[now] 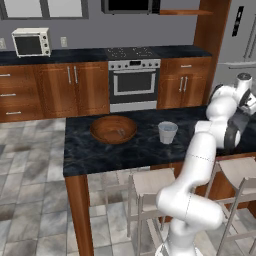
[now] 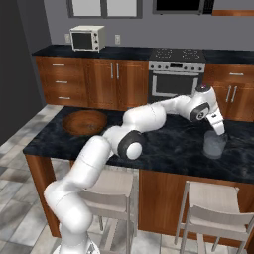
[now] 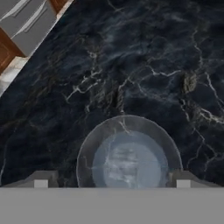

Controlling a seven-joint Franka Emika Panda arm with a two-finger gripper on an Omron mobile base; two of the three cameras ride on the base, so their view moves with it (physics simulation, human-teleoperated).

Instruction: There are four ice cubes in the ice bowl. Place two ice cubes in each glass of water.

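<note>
The reddish-brown ice bowl (image 1: 113,129) (image 2: 84,122) sits on the dark marble counter, and a small pale speck inside it may be ice cubes (image 1: 120,132). One glass of water (image 1: 167,132) stands just right of the bowl. A second glass of water (image 2: 215,144) (image 3: 129,153) stands farther right. My gripper (image 2: 218,130) (image 3: 112,180) hangs directly above this second glass, open, its fingertips (image 3: 41,179) spread wider than the rim with nothing between them. A pale patch shows in the water below; I cannot tell whether it is ice.
The counter (image 1: 145,150) is a dark marble island with stools (image 2: 211,198) along its near edge. Behind it are wooden cabinets, an oven (image 1: 134,82) and a toaster oven (image 1: 31,42). My arm stretches over the counter between bowl and right glass.
</note>
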